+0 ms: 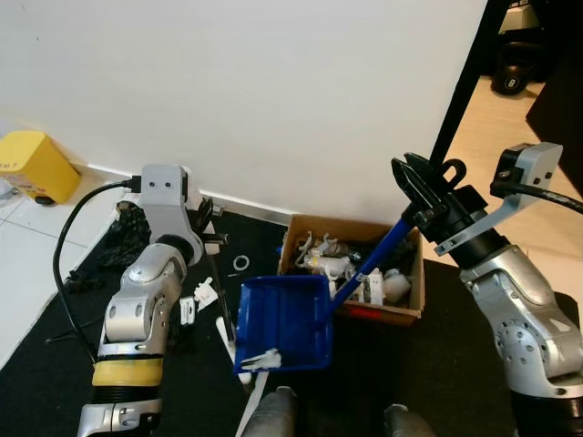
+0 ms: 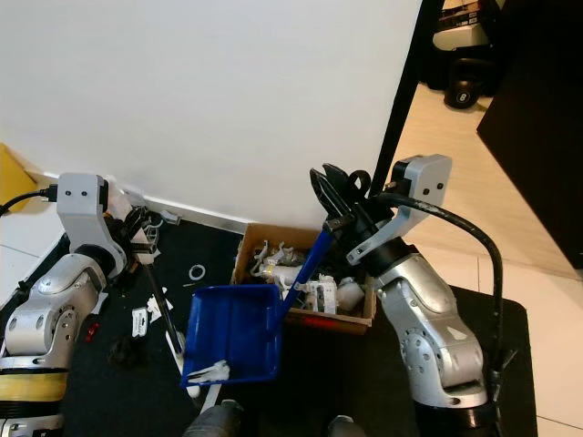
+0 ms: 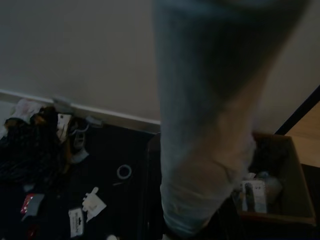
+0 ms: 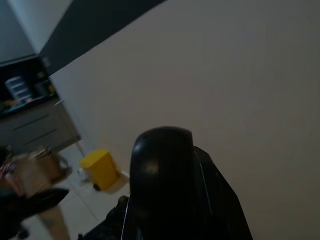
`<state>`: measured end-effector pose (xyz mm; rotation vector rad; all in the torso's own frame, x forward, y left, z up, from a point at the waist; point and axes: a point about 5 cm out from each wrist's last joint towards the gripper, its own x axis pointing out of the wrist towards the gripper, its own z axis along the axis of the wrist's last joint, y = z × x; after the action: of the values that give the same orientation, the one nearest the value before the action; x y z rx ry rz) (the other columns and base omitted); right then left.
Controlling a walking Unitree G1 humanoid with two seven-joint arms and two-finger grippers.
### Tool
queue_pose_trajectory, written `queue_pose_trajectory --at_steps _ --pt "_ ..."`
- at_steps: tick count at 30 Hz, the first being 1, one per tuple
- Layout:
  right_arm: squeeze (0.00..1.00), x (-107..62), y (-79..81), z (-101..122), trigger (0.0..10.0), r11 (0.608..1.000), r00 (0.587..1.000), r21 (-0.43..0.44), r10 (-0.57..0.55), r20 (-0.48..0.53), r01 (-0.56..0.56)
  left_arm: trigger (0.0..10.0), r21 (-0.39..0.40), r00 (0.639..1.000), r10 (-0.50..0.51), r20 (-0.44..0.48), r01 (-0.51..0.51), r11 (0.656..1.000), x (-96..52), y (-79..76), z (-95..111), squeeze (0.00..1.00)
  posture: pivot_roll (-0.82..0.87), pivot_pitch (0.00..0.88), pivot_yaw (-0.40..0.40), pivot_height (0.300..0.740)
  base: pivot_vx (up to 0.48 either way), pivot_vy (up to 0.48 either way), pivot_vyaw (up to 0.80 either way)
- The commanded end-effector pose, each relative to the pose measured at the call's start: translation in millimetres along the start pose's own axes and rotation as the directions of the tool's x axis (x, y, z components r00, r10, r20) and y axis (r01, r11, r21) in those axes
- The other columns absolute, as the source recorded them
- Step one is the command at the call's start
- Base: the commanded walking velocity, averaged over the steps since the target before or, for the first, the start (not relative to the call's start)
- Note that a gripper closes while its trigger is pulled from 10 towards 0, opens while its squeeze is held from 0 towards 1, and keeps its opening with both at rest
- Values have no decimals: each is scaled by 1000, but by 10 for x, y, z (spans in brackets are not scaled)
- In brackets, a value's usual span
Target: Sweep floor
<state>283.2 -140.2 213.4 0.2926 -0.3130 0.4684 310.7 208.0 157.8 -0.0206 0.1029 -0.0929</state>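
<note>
Blue dustpan (image 1: 284, 323), one; cardboard box (image 1: 401, 314), one.

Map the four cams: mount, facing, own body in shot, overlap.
Left eye: head, looking forward and down at the dustpan, box and wall; both arms show, right gripper holds the dustpan's handle.
Right eye: same head, same scene; left gripper by a thin rod.
Left wrist: on the left arm, looking down at the mat, litter and box; a blurred pale shaft up close.
Right wrist: on the right arm, looking toward the wall and yellow bin; black jaws up close.
Shared: box in both eyes and left wrist.
</note>
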Motion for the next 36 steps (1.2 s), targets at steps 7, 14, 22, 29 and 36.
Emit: queue_pose_trajectory --at_steps 7,14,22,29,36 --pt "0 91 -6 37 10000 998 995 43 -58 79 55 10000 -1 1000 -13 -12 13 1000 -43 -83 -75 0 136 141 89 740 0 0 0" --pt "0 105 -2 25 10000 997 995 47 -59 85 55 10000 -13 1000 7 -5 -7 1000 -42 -66 -79 0 143 138 81 740 0 0 0" --pt "0 146 24 -11 10000 996 994 64 -62 89 56 10000 -15 1000 4 2 -4 1000 -45 -93 -73 0 147 144 79 740 0 0 0" --pt "0 140 17 -21 10000 996 994 69 -70 86 64 10000 -17 1000 0 4 0 1000 -31 -117 -66 0 144 150 81 740 0 0 0" --pt "0 136 -2 -21 10000 995 993 70 -77 93 71 10000 -19 1000 2 7 -2 1000 -16 -114 -52 0 145 151 85 740 0 0 0"
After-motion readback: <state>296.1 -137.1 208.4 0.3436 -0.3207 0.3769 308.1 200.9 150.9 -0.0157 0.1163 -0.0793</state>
